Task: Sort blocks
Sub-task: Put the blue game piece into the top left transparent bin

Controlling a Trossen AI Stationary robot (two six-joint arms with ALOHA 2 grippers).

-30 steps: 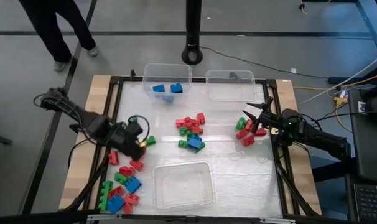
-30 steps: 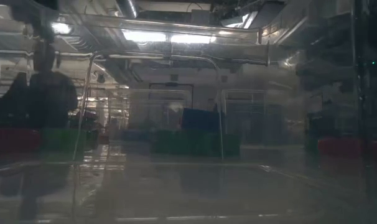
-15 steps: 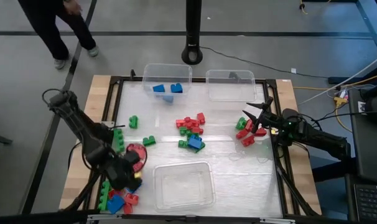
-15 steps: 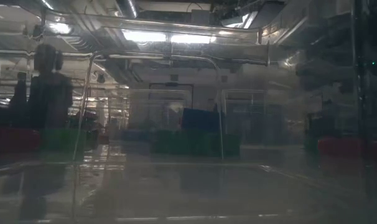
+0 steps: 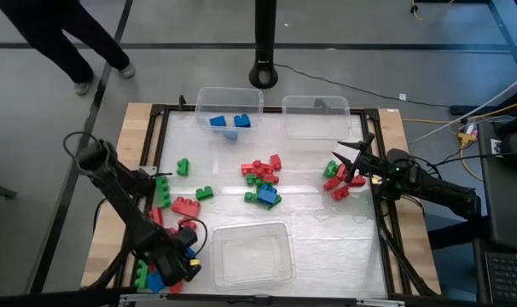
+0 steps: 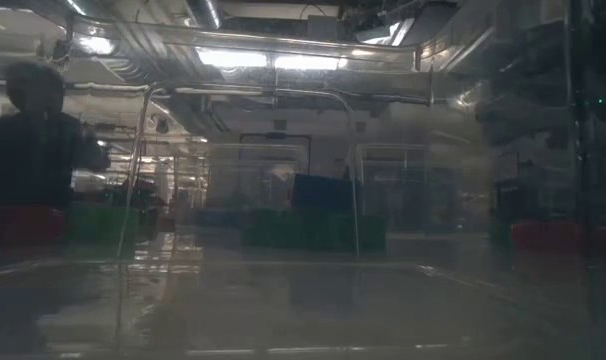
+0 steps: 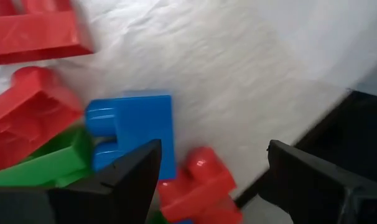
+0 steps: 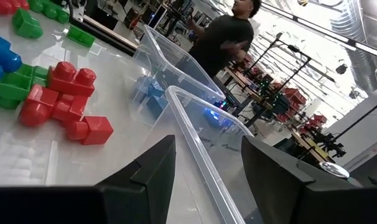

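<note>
Red, green and blue blocks lie in loose groups on the table: a middle cluster [image 5: 260, 179], a red and green group [image 5: 335, 181] at the right, scattered ones [image 5: 186, 205] at the left, and a pile [image 5: 156, 275] at the near left corner. Two blue blocks [image 5: 229, 121] sit in the far left bin [image 5: 200, 101]. My left gripper [image 5: 188, 256] points down, open, over the near left pile. In the left wrist view, a red block [image 7: 198, 180] and a blue block [image 7: 135, 134] show between and beside my left gripper's [image 7: 213, 171] fingers. My right gripper [image 5: 347, 162] waits open and level by the right group.
A second clear bin [image 5: 316, 115] stands at the far edge. A larger clear bin [image 5: 250, 253] stands near the front edge, just right of my left gripper. The black table frame [image 5: 156, 136] runs along the left edge. A person [image 5: 71, 43] stands beyond the far left corner.
My left gripper has swung from the scattered blocks at the left toward the table's near edge and down, turning as it went, and now hangs over the near left pile. Its fingers have stayed open. My right arm has kept still.
</note>
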